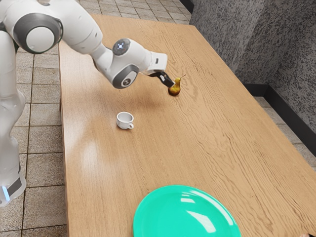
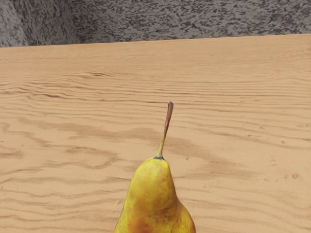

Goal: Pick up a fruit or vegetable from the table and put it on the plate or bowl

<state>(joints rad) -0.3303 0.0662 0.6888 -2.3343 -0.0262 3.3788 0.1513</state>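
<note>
The pear (image 1: 174, 88) stands upright on the wooden table (image 1: 222, 138), stem up, toward the far end near the grey speckled wall (image 1: 237, 29). The black gripper (image 1: 166, 80) is right against it on the exterior view's left side. From the wrist view the pear (image 2: 154, 204) sits just under the hand, with its stem rising clear. Whether the jaws are apart or clamped on the pear I cannot tell, since the arm's last link hides the contact. The green plate (image 1: 148, 207) lies well apart, at the near end of the table, with a small white cup (image 1: 125, 120) between the two and off to the exterior view's left. The main risk, as I judge it, is the pear's tapered, smooth body. A hold taken too high on the neck or off-centre could let it slip out or swing as it lifts, and a push from one side could tip it over and send it rolling. A low carry might also clip the cup, and a release from too high could let the fruit roll off the shallow plate
</note>
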